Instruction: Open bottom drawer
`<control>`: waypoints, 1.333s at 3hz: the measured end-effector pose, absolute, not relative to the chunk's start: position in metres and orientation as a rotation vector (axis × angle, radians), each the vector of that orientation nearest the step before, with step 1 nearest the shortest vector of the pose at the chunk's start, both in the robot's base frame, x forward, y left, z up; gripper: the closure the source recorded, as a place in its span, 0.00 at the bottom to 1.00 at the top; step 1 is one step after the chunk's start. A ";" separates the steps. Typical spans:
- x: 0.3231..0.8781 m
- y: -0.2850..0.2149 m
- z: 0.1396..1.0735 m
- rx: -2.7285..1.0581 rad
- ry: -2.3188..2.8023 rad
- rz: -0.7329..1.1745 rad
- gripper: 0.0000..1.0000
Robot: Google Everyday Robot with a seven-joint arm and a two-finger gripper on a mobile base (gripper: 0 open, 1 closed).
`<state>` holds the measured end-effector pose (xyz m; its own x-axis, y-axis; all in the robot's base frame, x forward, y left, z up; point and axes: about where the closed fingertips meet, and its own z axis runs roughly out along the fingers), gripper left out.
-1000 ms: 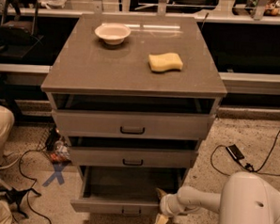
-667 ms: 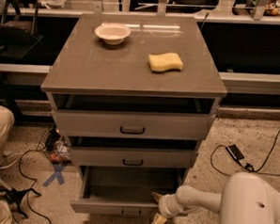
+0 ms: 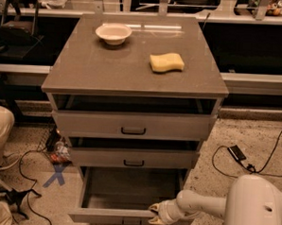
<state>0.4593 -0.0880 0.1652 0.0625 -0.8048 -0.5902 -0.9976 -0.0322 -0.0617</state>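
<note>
**Bottom drawer is hanging way out**

My hand [image 3: 154, 214] is down low at the front edge of the bottom drawer [image 3: 102, 216], just right of its little black handle [image 3: 132, 223]. The hand is about a third open and closing. The drawer sticks out well past the middle drawer [image 3: 167, 159]. A bowl [image 3: 113, 33] and a sponge [image 3: 167, 62] sit on the worktop [image 3: 110, 68].

On the desk [image 3: 86, 69] we see a bowl [image 3: 113, 33] toward 11 o'clock and a sponge [image 3: 167, 62] toward 2 o'clock, well apart. Beneath, the top drawer [image 3: 93, 123], middle drawer [image 3: 100, 157] and bottom drawer [image 3: 102, 215] are stacked, the lowest jutting furthest toward 6 o'clock. Our tool [image 3: 153, 215] is at its front edge, just right of the handle [image 3: 132, 223], with the arm [image 3: 197, 205] lying toward 3 o'clock.
</note>
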 end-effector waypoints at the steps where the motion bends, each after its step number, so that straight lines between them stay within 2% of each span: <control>1: 0.443 -0.094 0.165 -1.840 1.779 0.572 0.87; 2: 0.442 -0.096 0.164 -1.824 1.779 0.571 1.00; 4: 0.431 -0.104 0.158 -1.783 1.778 0.578 1.00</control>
